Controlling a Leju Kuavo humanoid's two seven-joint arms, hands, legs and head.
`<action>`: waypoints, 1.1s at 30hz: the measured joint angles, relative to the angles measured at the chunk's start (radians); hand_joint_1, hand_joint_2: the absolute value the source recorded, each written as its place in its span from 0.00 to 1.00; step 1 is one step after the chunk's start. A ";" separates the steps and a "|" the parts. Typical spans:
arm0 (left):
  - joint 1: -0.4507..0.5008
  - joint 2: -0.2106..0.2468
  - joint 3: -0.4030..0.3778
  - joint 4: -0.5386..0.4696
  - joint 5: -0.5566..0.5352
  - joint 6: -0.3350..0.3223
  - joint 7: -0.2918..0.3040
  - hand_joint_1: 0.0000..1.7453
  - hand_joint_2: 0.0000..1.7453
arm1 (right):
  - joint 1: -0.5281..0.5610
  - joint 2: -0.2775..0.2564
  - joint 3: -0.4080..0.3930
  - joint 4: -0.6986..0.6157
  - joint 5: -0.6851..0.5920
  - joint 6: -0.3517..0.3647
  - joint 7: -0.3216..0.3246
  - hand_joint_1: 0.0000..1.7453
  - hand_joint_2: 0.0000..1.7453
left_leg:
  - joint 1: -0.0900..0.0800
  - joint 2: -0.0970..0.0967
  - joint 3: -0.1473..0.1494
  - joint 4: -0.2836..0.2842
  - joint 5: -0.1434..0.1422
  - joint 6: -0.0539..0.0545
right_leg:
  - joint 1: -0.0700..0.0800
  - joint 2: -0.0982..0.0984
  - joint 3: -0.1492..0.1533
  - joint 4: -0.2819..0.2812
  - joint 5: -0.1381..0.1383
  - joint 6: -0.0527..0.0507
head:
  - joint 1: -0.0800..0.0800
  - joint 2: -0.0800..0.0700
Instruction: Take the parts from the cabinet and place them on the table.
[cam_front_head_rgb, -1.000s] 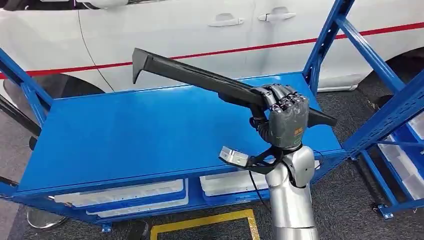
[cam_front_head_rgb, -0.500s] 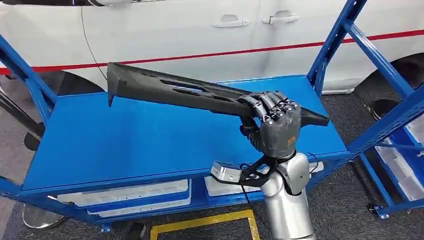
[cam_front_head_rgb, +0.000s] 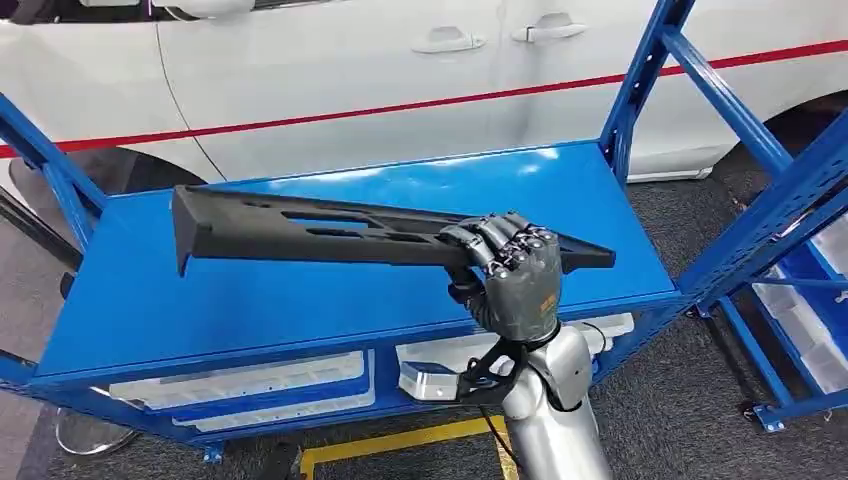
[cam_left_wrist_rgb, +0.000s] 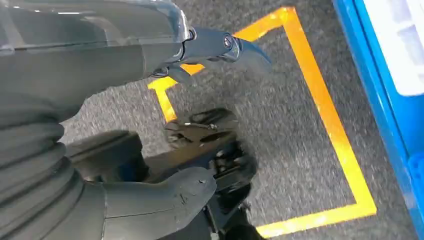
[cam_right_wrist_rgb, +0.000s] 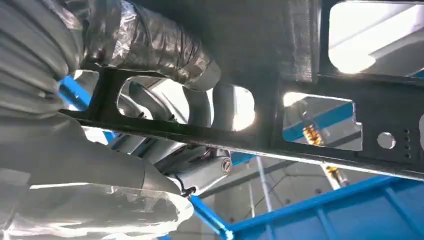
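Note:
A long black slotted part (cam_front_head_rgb: 310, 225) lies nearly level well above the blue table (cam_front_head_rgb: 250, 300), stretching from the left side to the right. My right hand (cam_front_head_rgb: 510, 275) grips it near its right end, fingers wrapped over the top. The right wrist view shows the same part (cam_right_wrist_rgb: 320, 115) close up with my fingers (cam_right_wrist_rgb: 150, 45) curled round one bar. The part does not touch the tabletop. My left hand (cam_left_wrist_rgb: 150, 200) hangs over the grey floor, holding nothing, its thumb apart from the fingers.
A white car (cam_front_head_rgb: 350, 70) with a red stripe stands right behind the table. Blue rack posts (cam_front_head_rgb: 760, 200) rise at the right, with white bins (cam_front_head_rgb: 240, 385) under the tabletop. Yellow tape (cam_left_wrist_rgb: 320, 100) marks the floor at my feet.
My right hand has come down and to the left with the part. The part has swung from tilted upward to almost level, still well above the tabletop.

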 joint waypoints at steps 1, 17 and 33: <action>0.000 0.000 -0.005 0.000 -0.005 -0.011 -0.004 0.00 1.00 | 0.011 -0.002 0.007 0.002 0.001 0.000 0.000 1.00 1.00 | 0.000 0.000 -0.001 0.019 0.003 0.001 | 0.001 -0.001 -0.004 0.002 0.002 0.000 | 0.000 0.000; -0.023 -0.003 -0.031 0.000 -0.018 -0.031 -0.019 0.00 1.00 | 0.018 -0.011 0.041 0.006 -0.004 0.000 0.000 1.00 1.00 | -0.002 0.005 0.113 -0.286 0.171 0.055 | -0.002 0.004 -0.105 0.283 -0.142 0.056 | 0.000 0.000; -0.019 0.000 -0.047 0.000 -0.031 -0.030 0.020 0.00 1.00 | -0.036 0.001 0.040 0.012 0.015 0.000 0.000 1.00 1.00 | 0.000 0.003 0.025 -0.024 0.036 -0.003 | 0.002 -0.005 -0.006 0.002 0.004 0.000 | 0.000 0.000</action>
